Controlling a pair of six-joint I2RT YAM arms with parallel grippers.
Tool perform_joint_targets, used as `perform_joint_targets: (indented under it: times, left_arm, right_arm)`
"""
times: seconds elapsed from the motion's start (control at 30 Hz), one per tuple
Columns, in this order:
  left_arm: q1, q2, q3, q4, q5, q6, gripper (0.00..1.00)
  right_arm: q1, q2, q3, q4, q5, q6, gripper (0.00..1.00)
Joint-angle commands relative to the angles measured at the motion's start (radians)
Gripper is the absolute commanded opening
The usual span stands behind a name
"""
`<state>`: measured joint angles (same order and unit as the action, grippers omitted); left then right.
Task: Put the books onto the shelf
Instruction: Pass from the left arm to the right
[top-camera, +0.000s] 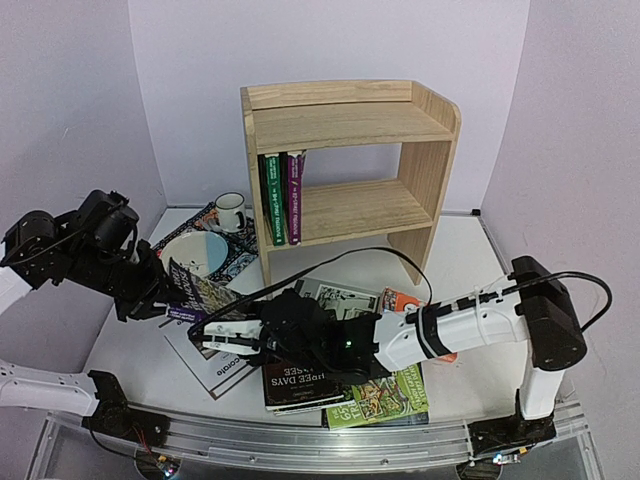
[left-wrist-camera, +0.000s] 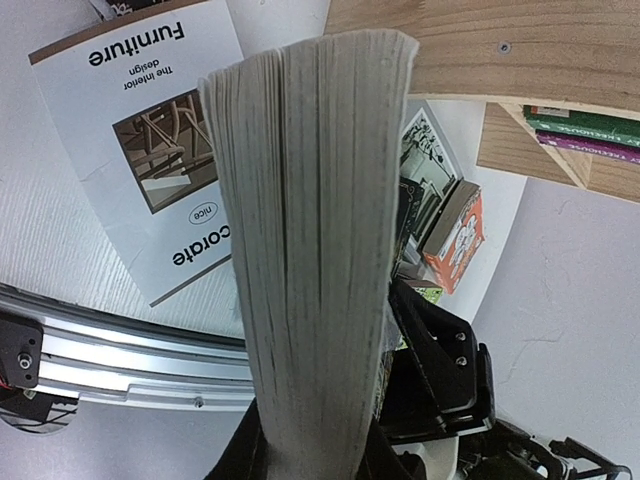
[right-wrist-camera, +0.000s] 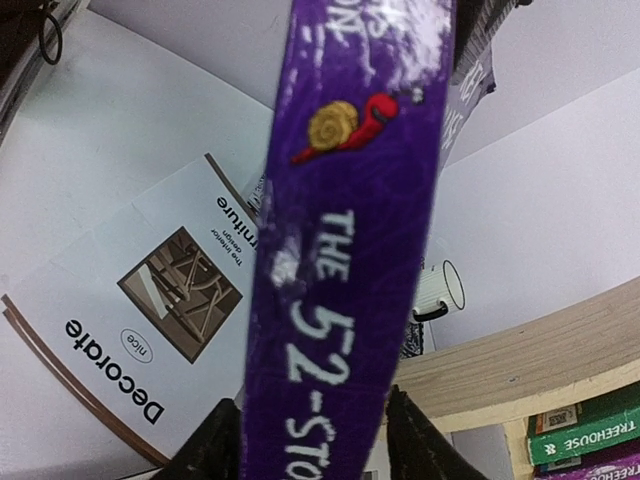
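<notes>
Pale lilac walls (top-camera: 330, 40), white table (top-camera: 460, 260).

1 shelf (top-camera: 350, 120), with at least 3 books (top-camera: 283, 200) upright on its lower tier; the spines are too tight to count closer. 5 flat in front of the shelf: white Decorate (top-camera: 222, 365), dark book (top-camera: 300, 385), green book (top-camera: 385, 398), orange book (top-camera: 400, 300), grey book (top-camera: 335, 295). Left of the shelf: 1 raised purple-spined book (top-camera: 200, 285), 1 mug (top-camera: 230, 210), 1 bowl (top-camera: 195, 252), 1 mat (top-camera: 243, 252).

Purple spine (right-wrist-camera: 345, 260): title runs off the lower edge after "THE 52-STO"; print smeared.
My right fingers (right-wrist-camera: 215, 445): only tips show; contact with spine unclear.
My left fingers: visible on either side of the held book (left-wrist-camera: 310, 250).
Decorate cover (left-wrist-camera: 150, 170): first letters covered by that book.
Shelved books (top-camera: 282, 195): titles too small.
</notes>
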<state>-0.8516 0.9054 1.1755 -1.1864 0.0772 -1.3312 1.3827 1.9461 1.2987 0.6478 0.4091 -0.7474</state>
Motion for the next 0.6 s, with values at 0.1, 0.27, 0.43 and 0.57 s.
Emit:
perform_joint_targets:
  times: [0.1,0.27,0.43,0.57]
  left_arm:
    - [-0.002,-0.017,0.029,0.056,0.011,0.026,0.07]
    - [-0.001,-0.020,0.027,0.066,-0.002,0.024,0.14]
    - [-0.002,-0.030,0.023,0.087,-0.029,0.009,0.54]
    - [-0.002,-0.079,0.000,0.136,-0.068,-0.024,0.82]
  right_arm:
    - [0.003,0.003,0.049,-0.007,0.018,0.019,0.24]
    - [0.003,-0.005,0.048,-0.018,0.015,0.026,0.13]
    - [0.003,-0.012,0.043,-0.022,0.023,0.051,0.00]
    - [-0.003,-0.051,0.016,-0.022,0.033,0.118,0.00]
